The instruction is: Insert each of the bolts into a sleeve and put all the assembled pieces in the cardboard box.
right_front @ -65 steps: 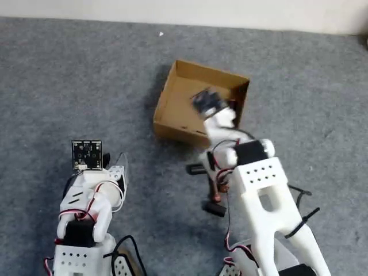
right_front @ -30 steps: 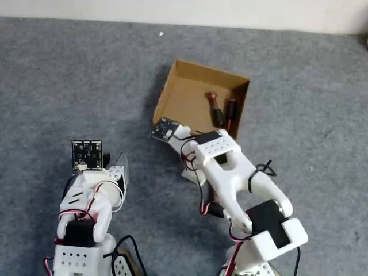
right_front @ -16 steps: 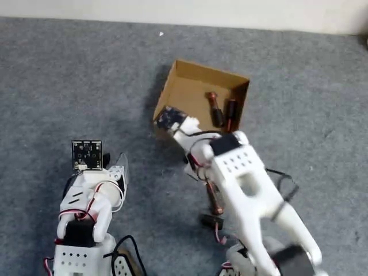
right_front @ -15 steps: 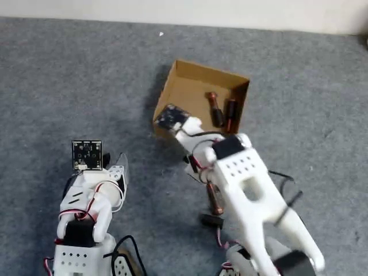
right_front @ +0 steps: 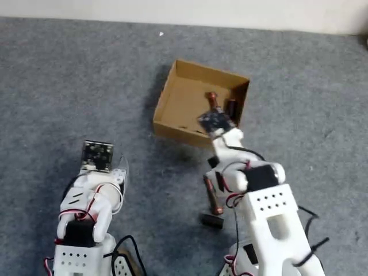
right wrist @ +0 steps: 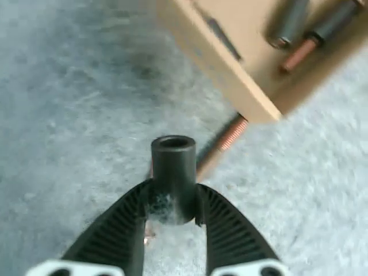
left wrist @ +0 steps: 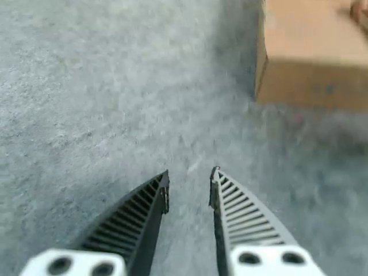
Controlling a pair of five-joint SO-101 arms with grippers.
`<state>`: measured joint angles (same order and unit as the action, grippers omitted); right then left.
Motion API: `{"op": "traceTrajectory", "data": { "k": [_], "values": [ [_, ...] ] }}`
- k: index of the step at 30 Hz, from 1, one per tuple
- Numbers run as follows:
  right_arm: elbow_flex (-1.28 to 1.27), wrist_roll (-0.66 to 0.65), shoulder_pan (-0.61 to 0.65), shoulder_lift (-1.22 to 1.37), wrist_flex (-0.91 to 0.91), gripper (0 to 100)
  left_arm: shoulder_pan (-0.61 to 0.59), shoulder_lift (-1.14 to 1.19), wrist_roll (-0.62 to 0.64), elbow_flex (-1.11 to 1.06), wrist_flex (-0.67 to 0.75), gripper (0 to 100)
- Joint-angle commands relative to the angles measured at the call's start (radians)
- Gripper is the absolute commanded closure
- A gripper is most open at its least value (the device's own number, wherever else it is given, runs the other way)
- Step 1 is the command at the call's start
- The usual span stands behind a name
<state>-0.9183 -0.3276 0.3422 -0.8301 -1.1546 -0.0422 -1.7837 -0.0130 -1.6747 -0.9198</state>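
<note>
— Where do things stand, nearest first?
— The left tool (left wrist: pixel 188 187) hangs released over bare bench (left wrist: pixel 86 86) by the near-left corner, nothing in its grasp. The right tool (right wrist: pixel 172 191) is clenched on a black sleeve (right wrist: pixel 173 161), pinched low down with its open end up. Just beyond, a copper bolt (right wrist: pixel 221 145) lies flat on the bench, close to the cardboard box (right wrist: pixel 227 77), which sits toward the far edge with two assembled pieces (right wrist: pixel 300 53) inside.
— What could go wrong?
— I'd say the sleeve may swivel in that low pinch once a bolt pushes in. The bolt lies so near the box wall that a tool coming for it could nudge the box, and both arms crowding that spot might collide
</note>
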Motion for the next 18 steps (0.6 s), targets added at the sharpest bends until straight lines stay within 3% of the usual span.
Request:
{"op": "traceTrajectory", "data": {
  "k": [1,10,18],
  "values": [
    [-0.047,0.086,-0.076,-0.039,0.101,99.3,-0.007,-0.038,-0.069,0.048,-0.106,85],
    [-0.168,0.265,-0.305,-0.044,0.358,99.3,0.001,-0.031,-0.104,0.131,-0.152,85],
    [-0.228,0.379,-0.478,-0.039,0.513,99.3,0.251,-0.028,-0.127,0.305,-0.305,85]
  ]
}}
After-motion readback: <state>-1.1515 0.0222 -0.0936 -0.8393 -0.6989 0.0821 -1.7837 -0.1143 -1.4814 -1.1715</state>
